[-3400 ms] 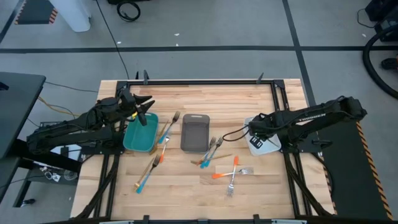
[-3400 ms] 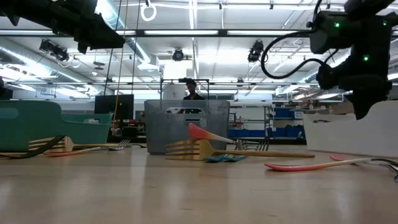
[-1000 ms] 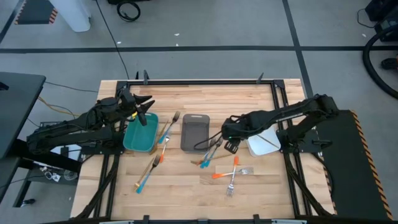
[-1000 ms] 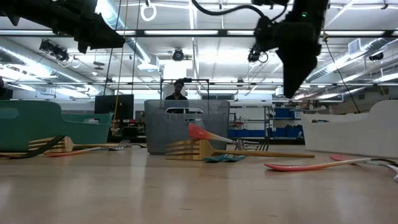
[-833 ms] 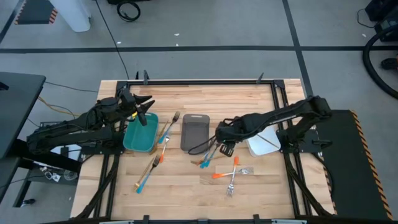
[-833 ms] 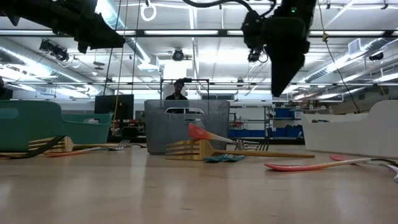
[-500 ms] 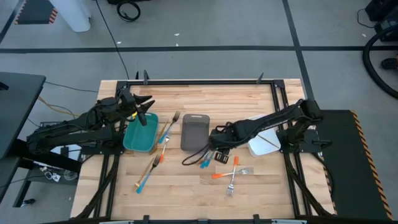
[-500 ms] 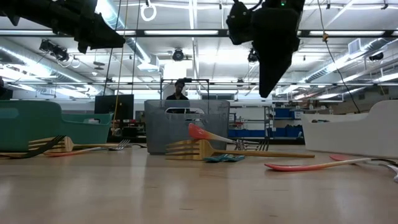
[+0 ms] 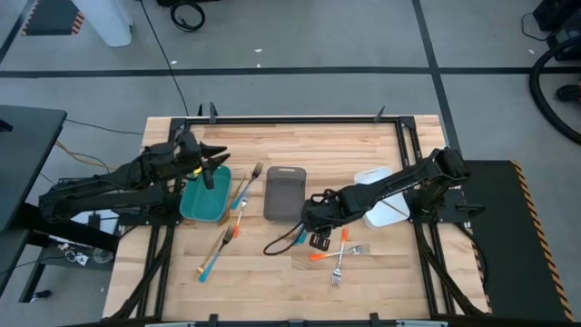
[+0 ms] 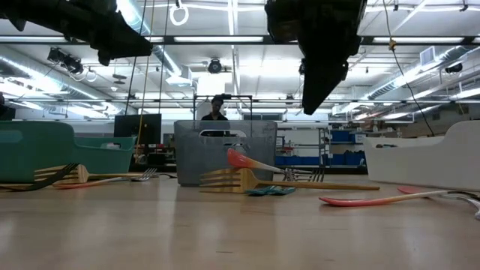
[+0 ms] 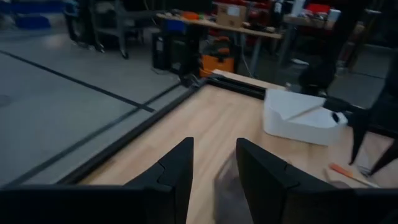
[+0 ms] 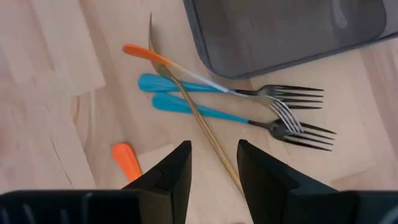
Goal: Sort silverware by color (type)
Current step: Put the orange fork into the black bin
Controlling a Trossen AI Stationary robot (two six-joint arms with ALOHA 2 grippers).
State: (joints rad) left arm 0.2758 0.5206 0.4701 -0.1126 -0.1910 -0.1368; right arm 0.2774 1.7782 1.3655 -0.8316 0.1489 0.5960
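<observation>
Reaching farther in toward the counter's (image 9: 363,272) middle than half a second ago, the right gripper (image 9: 316,229) now hangs above the small heap of silverware just in front of the grey tray (image 9: 284,193); earlier it was back by the white tray (image 9: 379,207). Its fingers (image 12: 165,177) are spread, with nothing between them. Straight ahead of them in the right wrist view lie two blue-handled forks (image 12: 211,107) side by side, an orange-handled fork (image 12: 186,73) crossing over them, and a thin gold-handled piece (image 12: 199,124) lying slantwise across the lot, all touching. Another orange handle (image 12: 124,158) lies apart beside the fingers. The grey tray's corner sits just beside the fork tines.

The left gripper (image 9: 211,163) has just begun to move, over the far edge of the teal tray (image 9: 203,198), fingers spread and empty. Between the teal and grey trays lie more forks (image 9: 243,189), and a further pair (image 9: 216,250) lies nearer the front edge. Two crossed forks (image 9: 338,254) rest just right of the right gripper. In the low view a person (image 10: 217,109) shows in the room behind the grey tray.
</observation>
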